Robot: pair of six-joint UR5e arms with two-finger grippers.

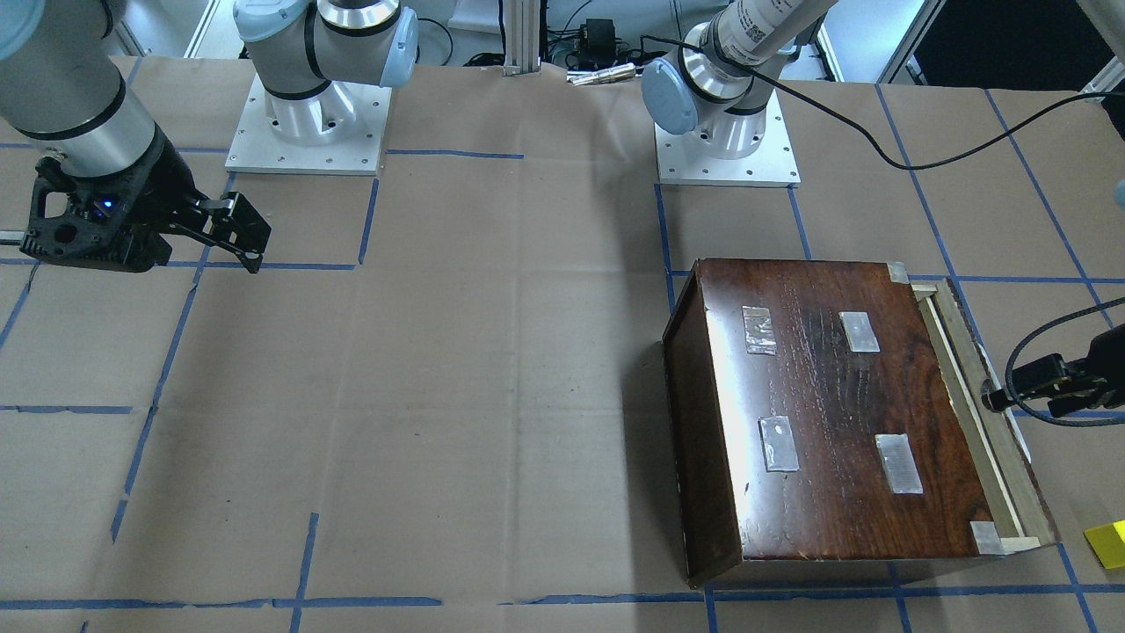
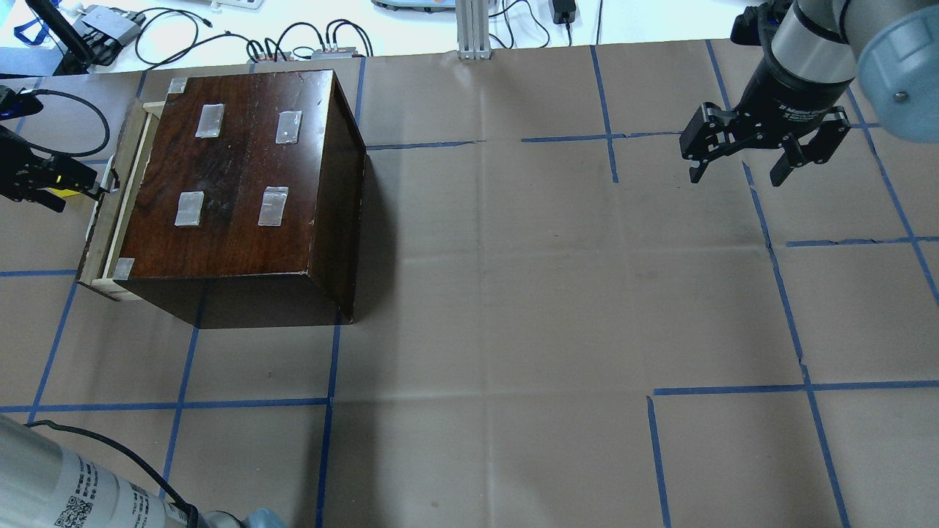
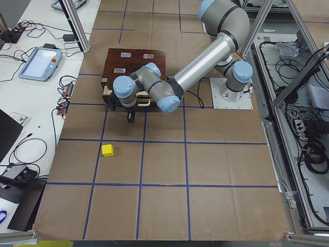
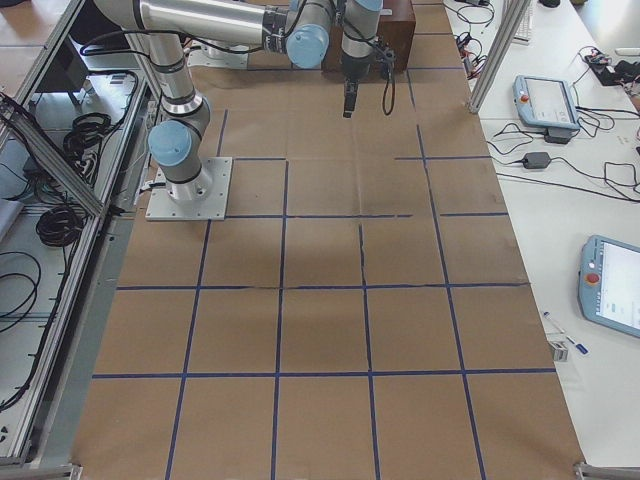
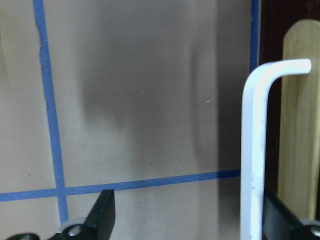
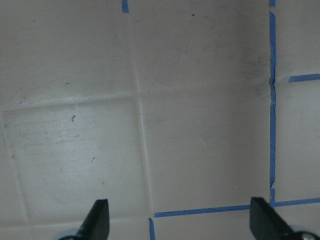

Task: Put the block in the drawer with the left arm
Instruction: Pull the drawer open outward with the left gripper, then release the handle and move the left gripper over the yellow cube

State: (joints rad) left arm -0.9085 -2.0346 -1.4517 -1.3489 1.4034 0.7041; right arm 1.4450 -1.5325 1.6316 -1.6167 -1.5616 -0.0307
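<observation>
The dark glossy box (image 2: 235, 183) with tape patches stands at the table's left. Its pale wood drawer (image 2: 117, 198) is pulled out a little; it also shows in the front view (image 1: 971, 396). My left gripper (image 2: 95, 192) is open at the drawer front. In the left wrist view its fingers (image 5: 105, 215) straddle the drawer's white handle (image 5: 252, 150), which lies close to the right-hand finger. The yellow block (image 1: 1109, 542) lies on the table beyond the drawer front, apart from the gripper; it also shows in the left side view (image 3: 107, 150). My right gripper (image 2: 741, 176) is open and empty, far right.
Brown paper with blue tape lines (image 2: 469, 330) covers the table. The two arm bases (image 1: 308, 123) stand on white plates at the robot's side. Cables and tablets lie beyond the table edges (image 3: 41, 62). A black cable (image 2: 73, 125) loops by the left gripper.
</observation>
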